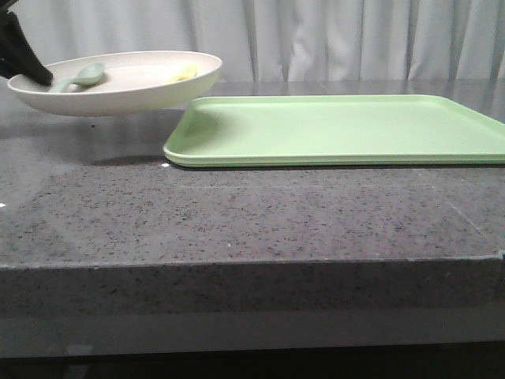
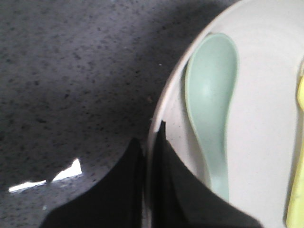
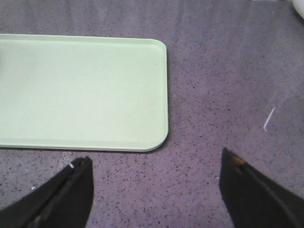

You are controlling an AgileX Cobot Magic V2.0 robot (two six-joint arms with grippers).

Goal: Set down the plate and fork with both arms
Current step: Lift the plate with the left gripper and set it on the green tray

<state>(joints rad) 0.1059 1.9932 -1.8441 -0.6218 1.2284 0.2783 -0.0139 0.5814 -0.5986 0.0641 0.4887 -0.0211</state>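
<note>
The cream plate point(image 1: 134, 87) hangs in the air at the far left, its right rim over the near-left corner of the green tray point(image 1: 339, 130). My left gripper point(image 1: 35, 75) is shut on the plate's left rim point(image 2: 159, 118), one finger inside and one outside. In the plate lie a sage-green spoon point(image 1: 83, 77), also in the left wrist view point(image 2: 211, 104), and the pale yellow fork point(image 1: 184, 73), seen at the edge of the left wrist view point(image 2: 299, 156). My right gripper point(image 3: 154, 164) is open and empty above the bare counter beside the tray's corner point(image 3: 142, 95).
The dark speckled stone counter point(image 1: 237, 213) carries the flat rectangular green tray at the back right. The counter's front edge runs across the front view. A white curtain hangs behind.
</note>
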